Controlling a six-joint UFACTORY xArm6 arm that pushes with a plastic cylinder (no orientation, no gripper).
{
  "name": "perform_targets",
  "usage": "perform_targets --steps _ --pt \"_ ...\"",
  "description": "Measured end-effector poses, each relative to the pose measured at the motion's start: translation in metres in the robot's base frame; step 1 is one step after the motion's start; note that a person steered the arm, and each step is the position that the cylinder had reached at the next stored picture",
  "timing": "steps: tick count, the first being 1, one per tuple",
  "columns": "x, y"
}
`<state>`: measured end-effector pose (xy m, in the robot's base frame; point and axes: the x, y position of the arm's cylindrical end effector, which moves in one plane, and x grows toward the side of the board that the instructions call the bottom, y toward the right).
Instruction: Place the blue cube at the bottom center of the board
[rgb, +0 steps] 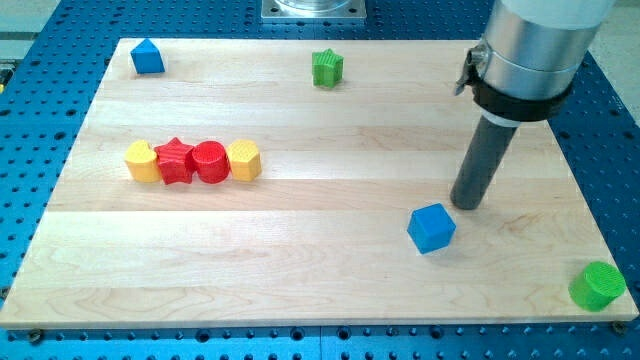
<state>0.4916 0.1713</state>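
Tip-only rig, no claw to open or clench: my tip (466, 203) sits just far-right of the blue cube (431, 227), close, contact unclear. Cube lies right of centre, short of the board (300, 300) near edge. Task looks partly done; a push left and nearer remains.

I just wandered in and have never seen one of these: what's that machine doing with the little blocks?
It pushes blocks around a wooden board with a dark rod. My tip sits just up and right of the blue cube, which must go to the bottom centre and is not there yet. A blue house-shaped block sits at the top left, untouched.
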Motion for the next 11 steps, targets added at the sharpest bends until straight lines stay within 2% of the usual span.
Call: perform_targets --steps 1,2,4,8,11 --pt "0.028 -0.012" --pt "0.047 -0.052" --pt "0.049 -0.103" --pt "0.078 -0.113" --pt "0.091 -0.147"
